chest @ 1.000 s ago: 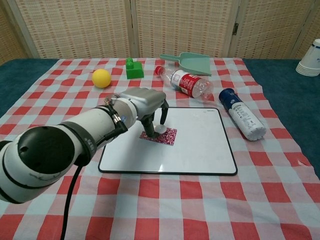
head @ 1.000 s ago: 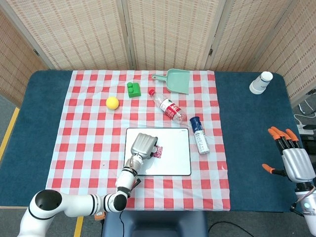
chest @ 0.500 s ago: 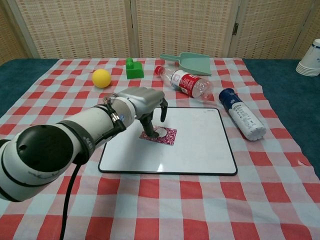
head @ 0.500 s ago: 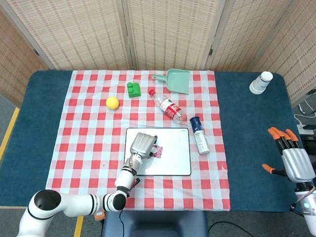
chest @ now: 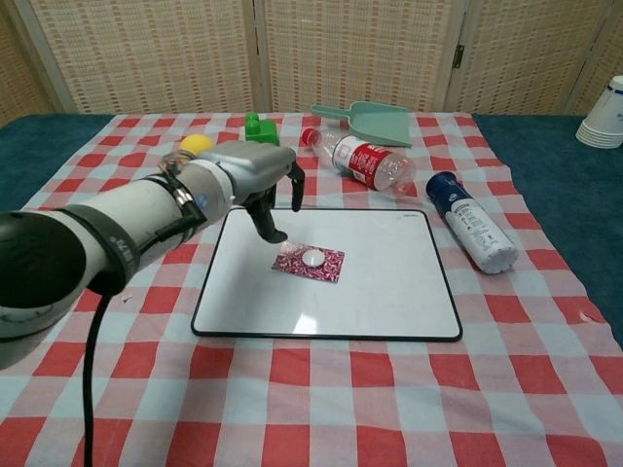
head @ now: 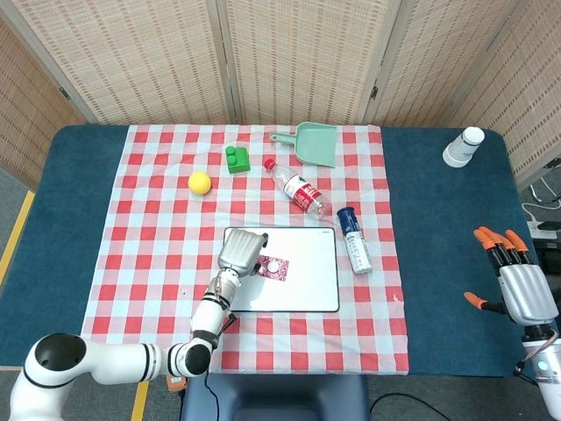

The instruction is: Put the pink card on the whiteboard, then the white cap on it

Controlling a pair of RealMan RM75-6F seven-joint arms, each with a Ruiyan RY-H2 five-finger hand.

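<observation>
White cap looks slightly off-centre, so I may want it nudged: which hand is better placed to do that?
Left hand: it hovers beside the white cap on the pink card. Right hand hovers at the right table edge.

Head view: high, looking steeply down, far, whole counter (head: 53, 263) in frame. Chest view: low, near front edge, facing forward toward screens, much closer. Shared: whiteboard (head: 307, 289) (chest: 389, 292), checkered cloth (head: 158, 228) (chest: 389, 409); right side probably cropped.
</observation>
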